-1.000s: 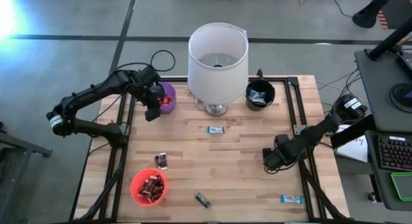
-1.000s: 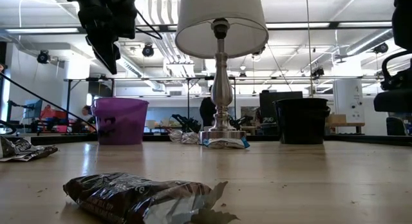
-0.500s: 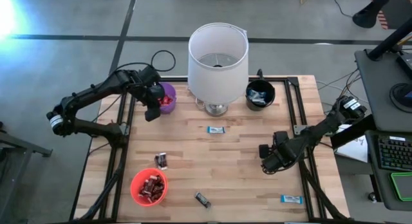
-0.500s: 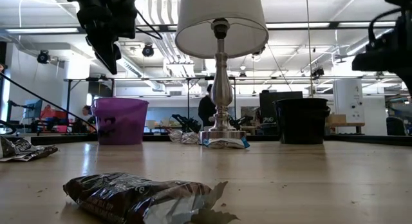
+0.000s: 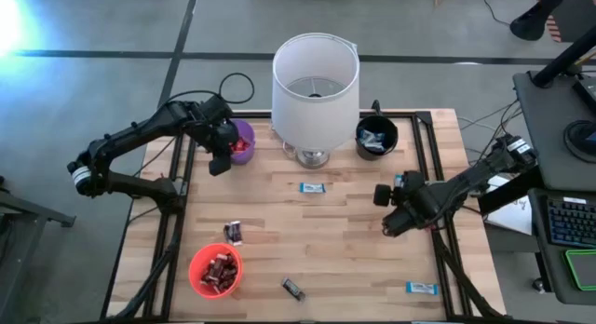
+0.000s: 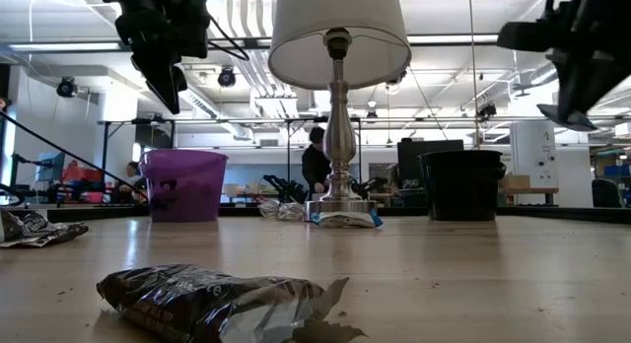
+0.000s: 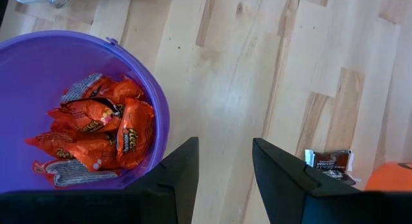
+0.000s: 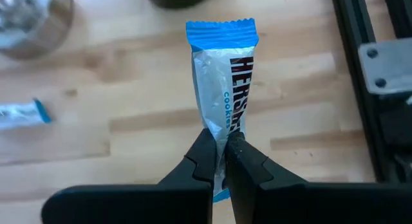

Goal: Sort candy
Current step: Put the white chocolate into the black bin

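The lamp shade [image 5: 315,74] sits above its stem; black cup [image 5: 376,136] contents seem indistinct.

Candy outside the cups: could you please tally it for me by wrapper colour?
blue-and-white candy: 3, one of them held by the right gripper
dark brown candy: 3
red candy: 0
Total: 6
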You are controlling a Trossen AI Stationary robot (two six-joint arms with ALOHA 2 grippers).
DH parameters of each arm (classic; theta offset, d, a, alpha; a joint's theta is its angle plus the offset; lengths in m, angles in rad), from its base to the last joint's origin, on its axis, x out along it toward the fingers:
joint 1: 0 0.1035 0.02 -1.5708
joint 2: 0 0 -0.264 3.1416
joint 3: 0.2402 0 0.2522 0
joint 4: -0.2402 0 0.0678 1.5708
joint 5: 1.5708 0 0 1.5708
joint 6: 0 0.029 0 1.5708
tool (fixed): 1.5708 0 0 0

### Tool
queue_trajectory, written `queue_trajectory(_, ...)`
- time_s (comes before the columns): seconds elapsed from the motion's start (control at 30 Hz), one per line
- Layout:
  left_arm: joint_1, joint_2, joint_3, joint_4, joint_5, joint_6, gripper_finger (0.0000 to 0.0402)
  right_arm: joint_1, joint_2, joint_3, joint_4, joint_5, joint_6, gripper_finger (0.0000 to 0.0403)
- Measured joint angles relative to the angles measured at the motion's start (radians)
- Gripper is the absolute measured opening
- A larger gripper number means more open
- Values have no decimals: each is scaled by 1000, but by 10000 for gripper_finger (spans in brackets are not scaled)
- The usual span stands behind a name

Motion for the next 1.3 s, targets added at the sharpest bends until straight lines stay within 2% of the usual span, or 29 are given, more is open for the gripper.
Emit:
queue_trajectory(0.47, 0, 0, 0, 0, 0, 12, 127, -234, -104, 78, -22, 119, -269, 12)
queue_trajectory(0.7, 0, 0, 0, 0, 0, 12, 127, -398, -147, 149, -21, 174, -503, 13)
queue_trajectory(0.93, 0, 0, 0, 0, 0, 11, 127, -582, -159, 189, -14, 180, -721, 13)
queue_trajectory(1.3, 0, 0, 0, 2, 0, 11, 127, -821, -157, 190, 235, 149, -1109, 13)
